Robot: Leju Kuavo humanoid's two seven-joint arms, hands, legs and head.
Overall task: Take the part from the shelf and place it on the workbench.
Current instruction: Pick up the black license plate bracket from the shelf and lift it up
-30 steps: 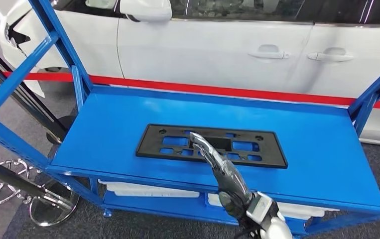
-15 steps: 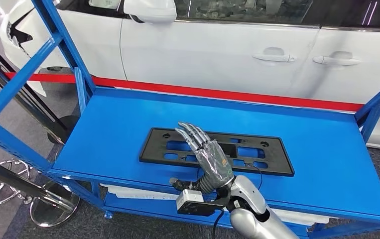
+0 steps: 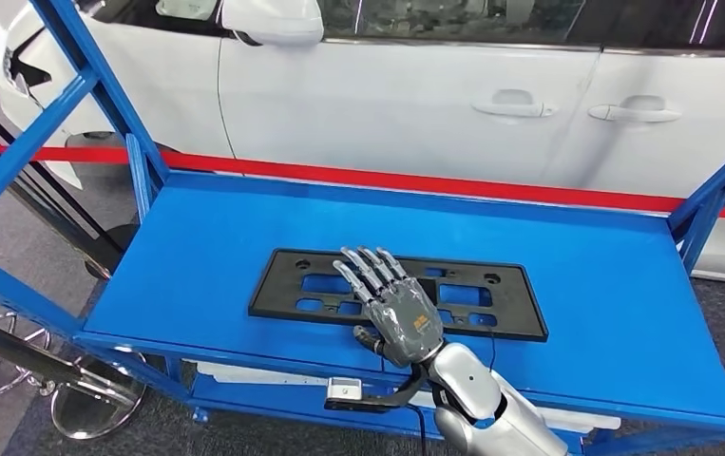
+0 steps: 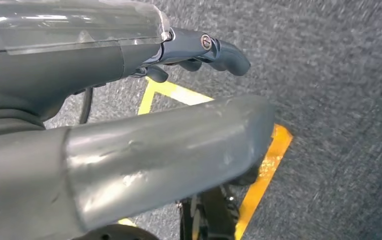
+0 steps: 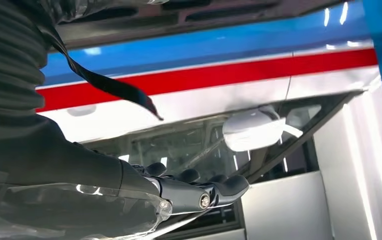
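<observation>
Right hand (image 3: 398,309), fingers spread and empty, has moved flat over the part (image 3: 491,304) (6 o'clock edge); grasp next.

A white car (image 3: 415,104) stands on the far side, its side turned this way, with two door handles (image 3: 513,106) to the right and a mirror (image 3: 271,19) up at the left. A red band (image 3: 491,186) runs left to right in front of its lower doors. Chrome stands (image 3: 92,404) sit on grey carpet (image 3: 16,228) at the near left. Yellow floor tape (image 4: 264,175) crosses dark carpet
</observation>
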